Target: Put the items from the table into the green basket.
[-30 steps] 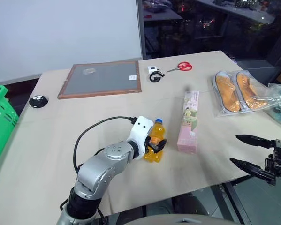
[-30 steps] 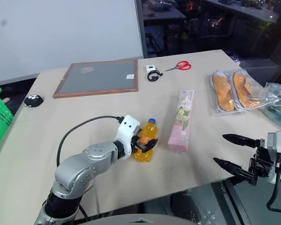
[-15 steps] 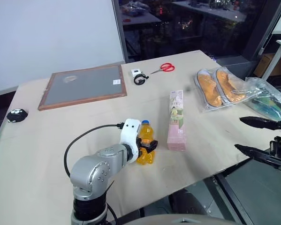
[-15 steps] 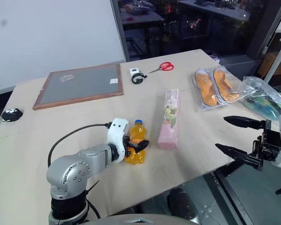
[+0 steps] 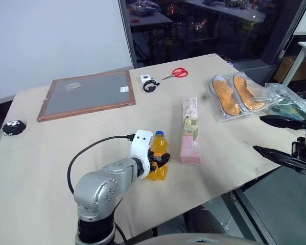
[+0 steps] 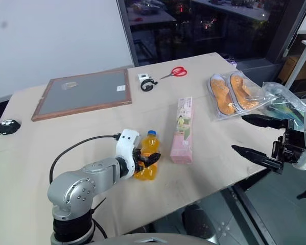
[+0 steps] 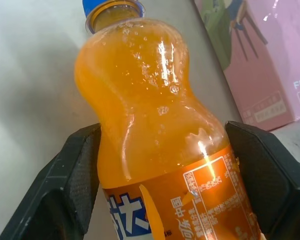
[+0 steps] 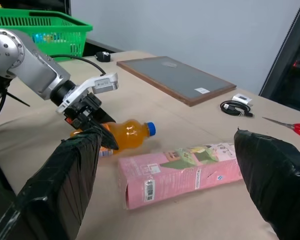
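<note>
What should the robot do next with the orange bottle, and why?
Probably lift the bottle with the left gripper. Its fingers already sit on both sides of it, and it still rests on the table, so it seems ready to lift.

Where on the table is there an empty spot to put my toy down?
The table is bare along its left side, between the grey board and the near edge. Another bare patch lies between the pink carton and the bagged shoes. It is crowded around the orange bottle.
</note>
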{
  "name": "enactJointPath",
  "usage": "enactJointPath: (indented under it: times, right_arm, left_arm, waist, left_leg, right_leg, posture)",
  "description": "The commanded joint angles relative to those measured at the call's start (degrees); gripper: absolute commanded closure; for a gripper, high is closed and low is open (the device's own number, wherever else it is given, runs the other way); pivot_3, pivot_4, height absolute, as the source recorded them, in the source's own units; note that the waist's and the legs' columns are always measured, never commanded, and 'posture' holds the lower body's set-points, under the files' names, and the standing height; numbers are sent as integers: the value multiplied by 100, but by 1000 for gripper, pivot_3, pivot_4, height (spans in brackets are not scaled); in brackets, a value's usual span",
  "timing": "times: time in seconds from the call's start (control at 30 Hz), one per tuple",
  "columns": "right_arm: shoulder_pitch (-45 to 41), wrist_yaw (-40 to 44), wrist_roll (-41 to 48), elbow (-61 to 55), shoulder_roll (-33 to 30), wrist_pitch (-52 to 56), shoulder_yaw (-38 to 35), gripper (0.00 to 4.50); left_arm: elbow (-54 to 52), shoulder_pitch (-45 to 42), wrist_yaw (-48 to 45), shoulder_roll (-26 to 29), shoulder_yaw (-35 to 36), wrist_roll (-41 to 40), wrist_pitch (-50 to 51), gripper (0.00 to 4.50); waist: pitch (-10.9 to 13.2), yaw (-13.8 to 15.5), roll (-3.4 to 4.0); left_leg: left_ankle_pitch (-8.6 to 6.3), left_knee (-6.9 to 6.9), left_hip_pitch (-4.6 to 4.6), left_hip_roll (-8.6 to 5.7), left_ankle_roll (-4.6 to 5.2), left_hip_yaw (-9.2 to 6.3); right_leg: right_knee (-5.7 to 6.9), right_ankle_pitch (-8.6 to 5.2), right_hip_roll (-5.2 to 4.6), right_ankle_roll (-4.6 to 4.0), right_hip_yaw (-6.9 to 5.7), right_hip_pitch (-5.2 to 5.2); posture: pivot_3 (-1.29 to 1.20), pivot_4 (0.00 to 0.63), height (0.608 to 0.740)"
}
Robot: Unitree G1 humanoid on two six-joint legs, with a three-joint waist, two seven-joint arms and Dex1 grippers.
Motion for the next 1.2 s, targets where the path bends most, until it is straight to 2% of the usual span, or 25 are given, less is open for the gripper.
enactJointPath:
  times: [0.03, 0.13, 0.2, 0.27, 0.33, 0.4, 0.43, 0.47, 0.5, 0.6, 0.63, 0.83, 1.03, 1.2]
  right_arm:
    - [-312, -184, 389, -98, 22, 177, 11, 0]
    - [-529, -305, 651, -134, 39, 386, 103, 0]
    - [-664, -322, 832, -121, 14, 557, 172, 0]
    - [-793, -345, 978, -101, 24, 686, 264, 0]
    - [-949, -377, 1084, -106, 67, 785, 405, 0]
    - [-1152, -447, 1191, -109, 116, 897, 564, 0]
    - [-1278, -461, 1216, -101, 140, 930, 664, 0]
    - [-1397, -447, 1243, -83, 150, 977, 762, 0]
    - [-1514, -424, 1240, -56, 156, 1011, 861, 0]
    - [-1921, -369, 1135, 55, 255, 1055, 1217, 0]
    - [-2072, -370, 1098, 102, 311, 1064, 1353, 0]
    - [-2744, -381, 815, 424, 611, 1041, 1883, 0]
    - [-3379, -539, 515, 641, 1080, 1012, 2264, 0]
    - [-3699, -708, 161, 817, 1341, 1025, 2576, 0]
  left_arm:
    - [577, -47, 491, 491, 148, 927, -1045, 1190]
    - [732, -21, 787, 603, 470, 1173, -1550, 1190]
    - [912, 39, 991, 889, 596, 1559, -2028, 1190]
    - [1076, 42, 1206, 1053, 803, 1852, -2406, 1190]
    - [1204, -17, 1359, 1165, 1021, 2067, -2725, 1190]
    - [1282, -115, 1480, 1332, 1169, 2323, -3043, 1190]
    - [1333, -187, 1529, 1448, 1264, 2457, -3156, 1190]
    - [1384, -253, 1566, 1561, 1364, 2573, -3240, 1190]
    - [1437, -317, 1588, 1675, 1456, 2677, -3297, 1190]
    - [1645, -555, 1579, 2055, 1761, 2937, -3381, 1190]
    - [1723, -648, 1558, 2233, 1871, 3028, -3404, 1190]
    - [1916, -1026, 1324, 3180, 2497, 3310, -3644, 1190]
    - [2168, -1028, 1099, 4003, 3422, 3539, -3662, 1190]
    - [2593, -462, 772, 4392, 4274, 3692, -3919, 1190]
  waist:
    - [49, 28, 6]
    - [102, 34, 6]
    - [147, 36, -3]
    - [163, 45, -7]
    - [176, 80, -16]
    - [184, 191, -42]
    - [191, 249, -67]
    - [190, 317, -78]
    - [192, 390, -81]
    - [186, 705, -83]
    - [184, 781, -82]
    - [176, 1149, -95]
    - [169, 1313, -106]
    - [159, 1328, -108]
  left_leg:
    - [0, -11, -8, 0, 0, -6]
    - [0, -14, -5, -6, 0, -4]
    - [0, -19, -39, -4, 0, -22]
    - [0, -26, -15, 4, 0, -38]
    - [1, -45, 17, 10, 0, -41]
    - [3, -47, 18, -1, 4, -27]
    - [5, -44, 19, -13, 8, -17]
    - [14, -43, 8, -37, 24, 7]
    - [11, -45, 3, -56, 21, -2]
    - [8, -61, -114, -58, 22, -38]
    - [9, -62, -167, -53, 8, -50]
    - [5, -57, -323, -70, -14, -50]
    - [8, -39, -317, -93, -16, -47]
    - [10, -38, -270, -91, -19, -50]
  right_leg:
    - [-7, 0, -27, 0, -24, 0]
    - [-34, 0, -70, 0, -99, -26]
    - [-47, 1, -83, 0, -141, -49]
    - [-47, 1, -101, -1, -171, -53]
    - [-40, 2, -167, 0, -224, -58]
    - [3, 17, -163, 15, -232, -106]
    - [4, 118, -167, 42, -224, -119]
    - [5, 230, -166, 29, -199, -135]
    - [13, 284, -163, 20, -183, -170]
    - [20, 332, -135, 19, -185, -293]
    - [27, 348, -133, -7, -196, -348]
    - [12, 352, -179, -6, -232, -491]
    - [18, 357, -199, -7, -241, -476]
    - [19, 358, -196, -9, -248, -426]
  posture:
    - [-129, 90, 740]
    - [-115, 88, 740]
    - [-104, 87, 740]
    - [-88, 84, 740]
    - [-84, 83, 740]
    - [-61, 76, 740]
    - [-61, 76, 740]
    - [-52, 73, 740]
    - [-42, 70, 740]
    - [-8, 66, 740]
    - [9, 65, 740]
    - [82, 54, 740]
    - [136, 40, 740]
    - [176, 33, 740]
